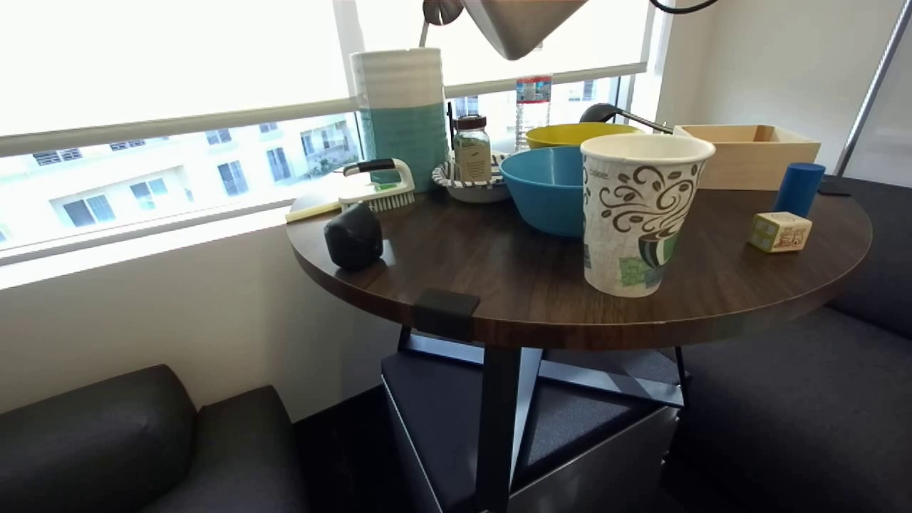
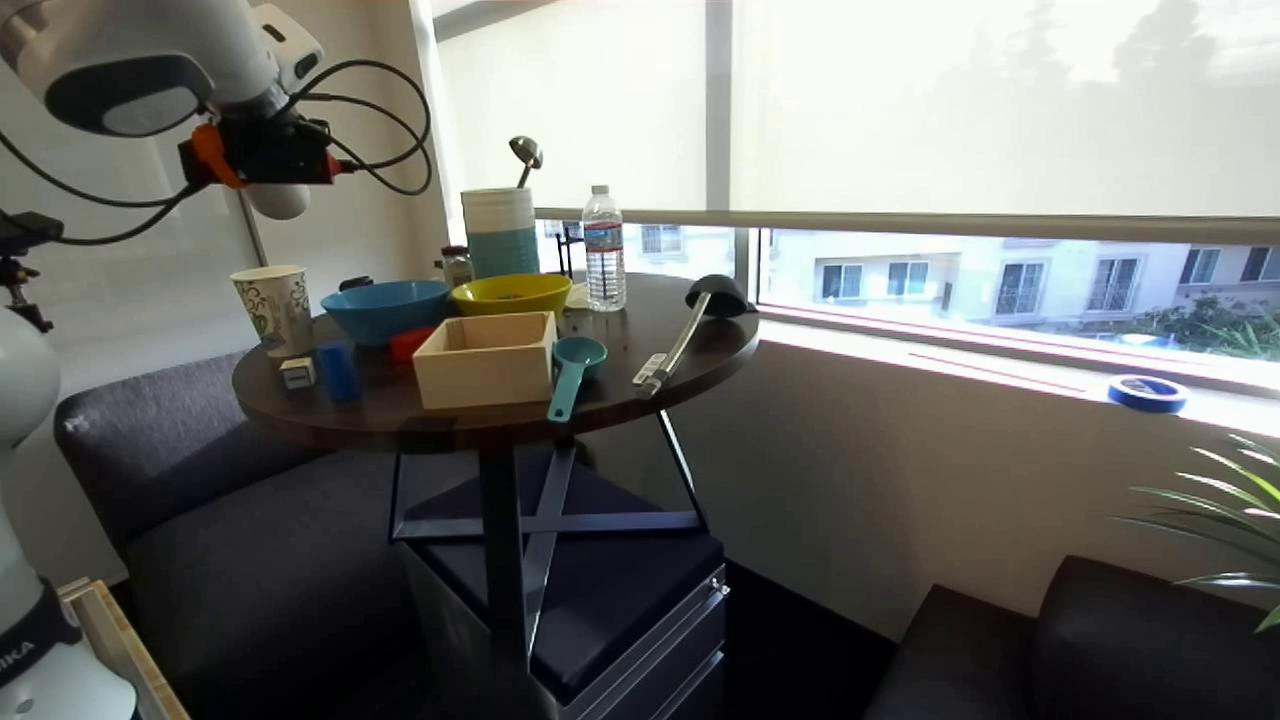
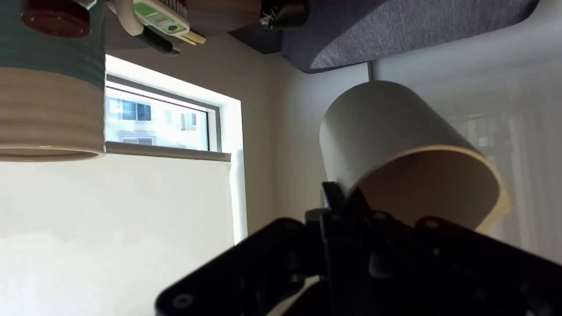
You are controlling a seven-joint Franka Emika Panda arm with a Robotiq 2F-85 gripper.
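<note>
The end effector [image 3: 346, 197] is closed down tight, w/ fingers [image 3: 332, 195] pinching the wall of a pale grey cylindrical cup [image 3: 386, 127] (mat'l unclear) at its tan-edged rim; the open mouth faces back twd the wrist view, where the scene shows upside down. Cup is tilted, held in the air well above the round dark-brown wooden tabletop [image 1: 463, 263]; in an ext. view its rounded end shows just below the white robot arm [image 2: 160, 35].

On the tabletop: white paper cup w/ brown swirl print [image 1: 630, 206] upright nr the edge, round blue bowl [image 1: 541, 196] just behind it in an ext. view, round yellow bowl [image 1: 584, 134] next to that. Also a tall teal-and-white ribbed crock [image 1: 406, 142] w/ a metal ladle [image 2: 527, 152] sticking out; glass jar w/ dark-red lid [image 1: 472, 160] in or behind a black-and-white patterned bowl [image 1: 476, 191], can't tell which; clear plastic water bottle [image 2: 604, 250]; white scrub brush w/ black grip [image 1: 377, 187]; black lumpy obj. [image 1: 354, 239], ID unclear.

Open light-wood box [image 2: 485, 370] has a teal measuring spoon [image 2: 570, 375] right beside it, black ladle w/ long handle [image 2: 690, 325] nearby. Blue cylinder [image 2: 337, 370] stands next to a small printed block [image 2: 297, 373]. Blue tape roll [image 2: 1147, 400] sits on the windowsill [image 2: 1000, 377].
</note>
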